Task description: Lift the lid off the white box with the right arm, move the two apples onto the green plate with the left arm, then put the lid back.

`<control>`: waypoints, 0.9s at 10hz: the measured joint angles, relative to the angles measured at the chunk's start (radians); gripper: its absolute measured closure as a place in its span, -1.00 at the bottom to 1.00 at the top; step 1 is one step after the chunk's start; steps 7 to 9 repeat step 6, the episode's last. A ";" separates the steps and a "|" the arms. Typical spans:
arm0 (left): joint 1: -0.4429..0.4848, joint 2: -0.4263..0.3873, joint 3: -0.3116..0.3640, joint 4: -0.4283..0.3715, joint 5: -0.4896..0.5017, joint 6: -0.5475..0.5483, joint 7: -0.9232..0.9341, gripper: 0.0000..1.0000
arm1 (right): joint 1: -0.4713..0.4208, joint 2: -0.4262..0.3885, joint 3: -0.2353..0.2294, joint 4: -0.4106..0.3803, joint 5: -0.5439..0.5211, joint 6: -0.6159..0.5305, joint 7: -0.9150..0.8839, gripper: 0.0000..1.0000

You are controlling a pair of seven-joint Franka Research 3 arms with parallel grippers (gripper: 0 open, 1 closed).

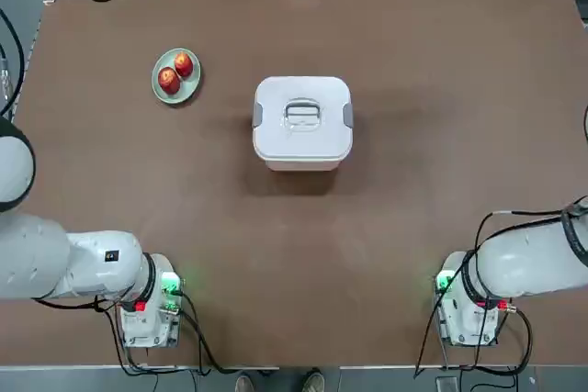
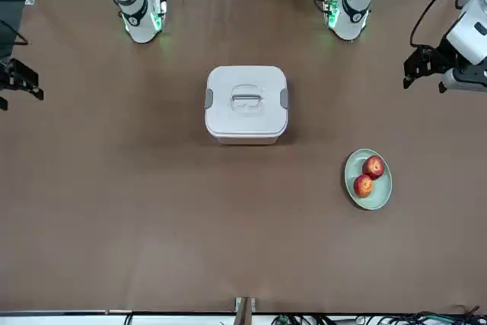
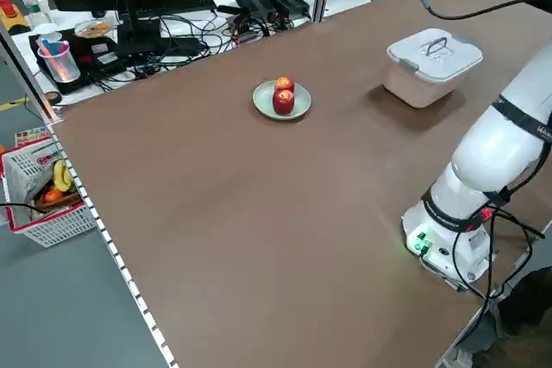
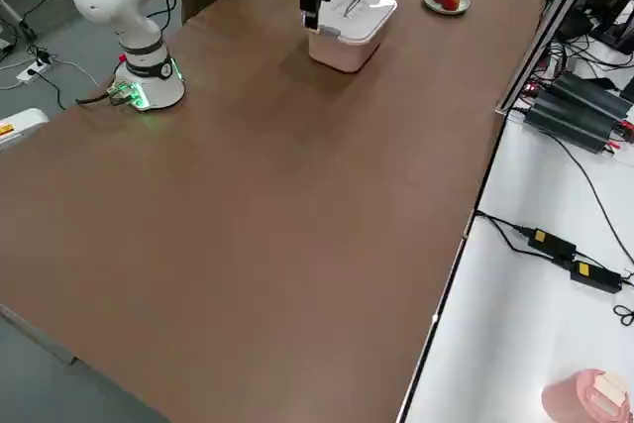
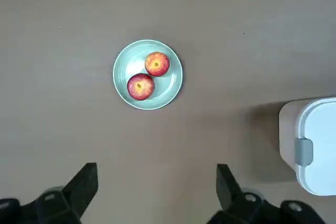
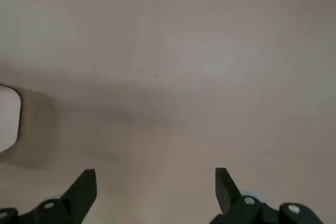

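Person: shoes (image 1: 314, 382) just past surface's (image 1: 303, 263) near edge
Left tool (image 5: 157, 182): wide open, holding nothing, raised by surface's left edge
Right tool (image 6: 156, 183): wide open, holding nothing, raised by surface's right edge
White box (image 1: 303, 165): upright, a bit beyond surface center
Lid (image 1: 303, 140): on box, handle (image 1: 302, 113) up, grey clips at left and right sides
Green plate (image 1: 163, 91): toward surface's far-left corner
Red-yellow apples: both on plate, nearer one (image 1: 169, 80), farther one (image 1: 184, 64)
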 joint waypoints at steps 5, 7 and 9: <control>0.000 0.000 0.000 0.000 0.000 0.000 0.000 -0.99 | 0.002 -0.039 0.029 -0.002 -0.060 -0.025 0.166 -1.00; 0.000 0.000 0.000 0.000 0.000 0.000 -0.001 -0.99 | 0.002 -0.040 0.034 -0.002 -0.063 -0.044 0.214 -1.00; 0.000 0.000 0.000 0.000 0.000 0.000 -0.001 -0.99 | 0.002 -0.040 0.034 -0.002 -0.063 -0.044 0.214 -1.00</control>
